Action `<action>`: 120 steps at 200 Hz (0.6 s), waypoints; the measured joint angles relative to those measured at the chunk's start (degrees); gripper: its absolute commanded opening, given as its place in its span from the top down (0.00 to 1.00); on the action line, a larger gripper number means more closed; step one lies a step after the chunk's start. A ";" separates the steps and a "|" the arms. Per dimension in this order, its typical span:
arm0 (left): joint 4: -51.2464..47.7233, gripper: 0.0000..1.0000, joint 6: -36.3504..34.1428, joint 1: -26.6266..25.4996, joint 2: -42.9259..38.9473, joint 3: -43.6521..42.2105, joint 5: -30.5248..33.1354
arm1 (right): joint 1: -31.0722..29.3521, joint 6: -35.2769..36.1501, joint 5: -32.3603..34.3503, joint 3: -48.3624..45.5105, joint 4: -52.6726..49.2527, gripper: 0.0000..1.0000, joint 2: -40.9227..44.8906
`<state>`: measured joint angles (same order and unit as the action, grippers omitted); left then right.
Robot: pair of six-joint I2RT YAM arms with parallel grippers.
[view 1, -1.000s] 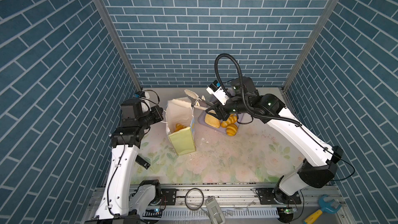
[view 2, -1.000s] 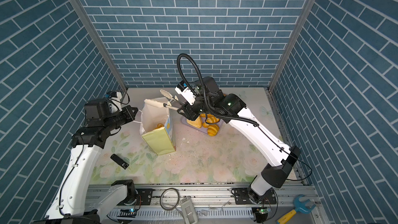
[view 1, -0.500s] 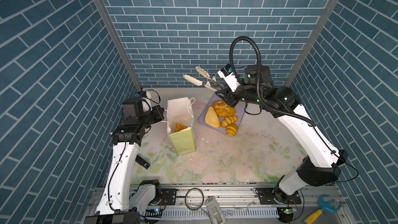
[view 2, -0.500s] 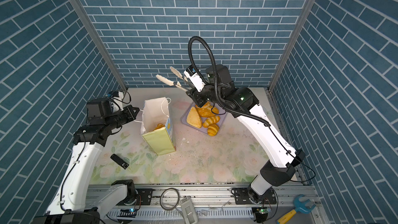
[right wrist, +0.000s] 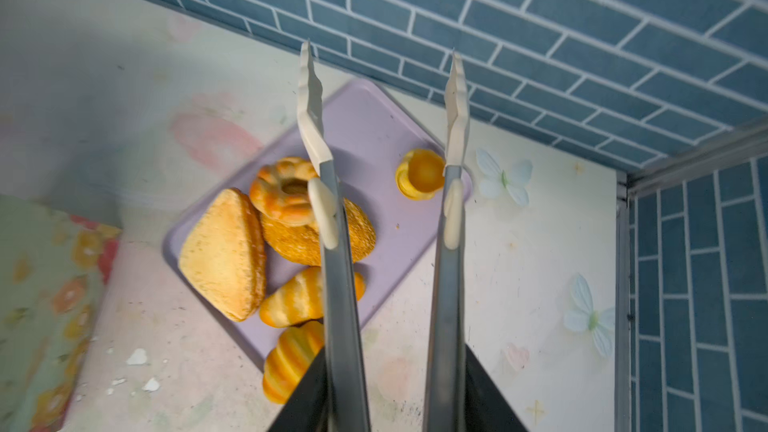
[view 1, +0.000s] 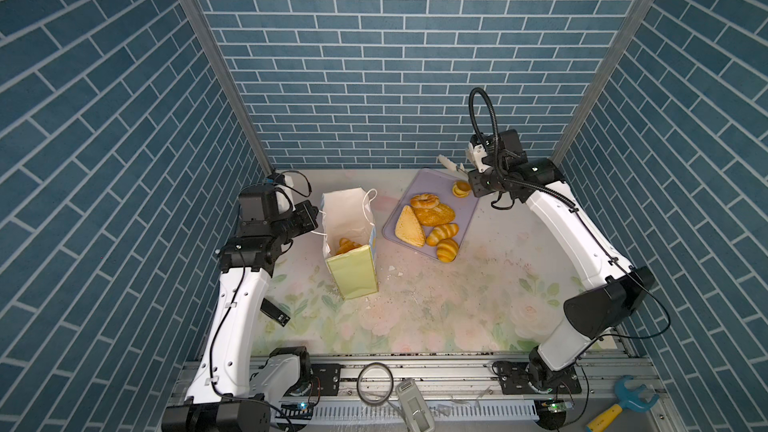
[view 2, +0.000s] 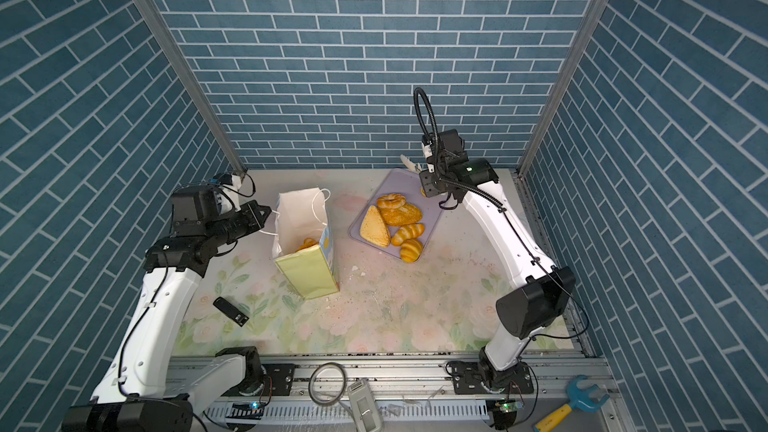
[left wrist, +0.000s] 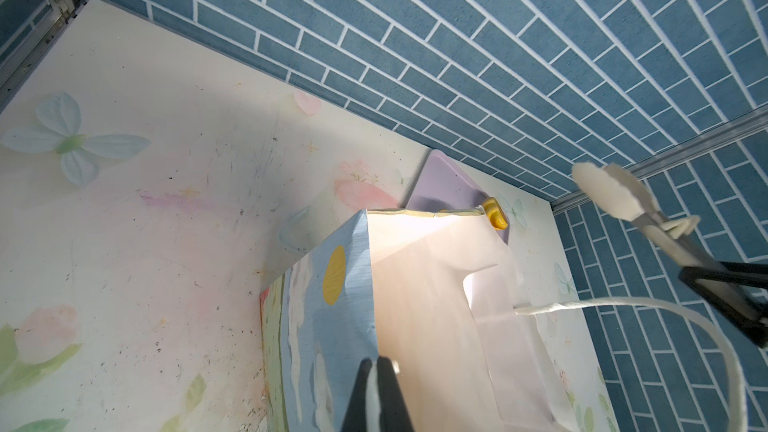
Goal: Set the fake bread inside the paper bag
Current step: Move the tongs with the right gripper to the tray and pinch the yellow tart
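The paper bag (view 1: 353, 272) stands tall with its mouth open. It is thin paper, so it should be light and bendy, and a push could tip it over. One croissant (view 1: 347, 245) lies at the bottom of it, in front of the left jaws and lower down. The rest of the fake bread sits on the lavender tray (view 1: 430, 178), far from the left jaws and under the right ones. The bread is shiny and smooth, so I think it is light and may slip. The round pieces could roll away. The best place to hold one is across its fat middle, with a soft squeeze.

The left gripper (left wrist: 376, 363) has its jaws pressed tight together. They sit beside the bag and look to be pinching its white cord handle. The cord runs from them to the bag.

The right gripper (right wrist: 394, 351) squeezes the two metal arms of the tongs (right wrist: 343, 284). The white tips (right wrist: 309, 118) stand apart with nothing held between them. The small round bun (right wrist: 419, 174) lies below the gap, close to one arm. The ring bun (right wrist: 286, 191), seeded loaf (right wrist: 357, 234), triangle slice (right wrist: 224, 251) and striped rolls (right wrist: 299, 301) lie off to the bag side of the tongs.
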<state>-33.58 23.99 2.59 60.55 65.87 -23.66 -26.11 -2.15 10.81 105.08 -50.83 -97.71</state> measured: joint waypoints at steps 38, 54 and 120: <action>-0.09 0.98 -0.07 0.00 1.49 1.75 0.02 | 3.52 -2.29 0.52 -2.38 2.40 0.53 -7.85; -0.11 0.98 -0.24 0.00 1.66 2.10 0.22 | 4.33 -2.69 0.76 -2.14 3.61 0.52 -10.82; -1.31 0.98 -1.38 0.00 3.56 2.82 1.25 | 5.77 -3.63 1.27 7.08 3.76 0.50 -21.88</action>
<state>-34.89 22.61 2.59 64.12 68.69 -22.41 -20.34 -5.78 12.08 112.16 -47.07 -119.59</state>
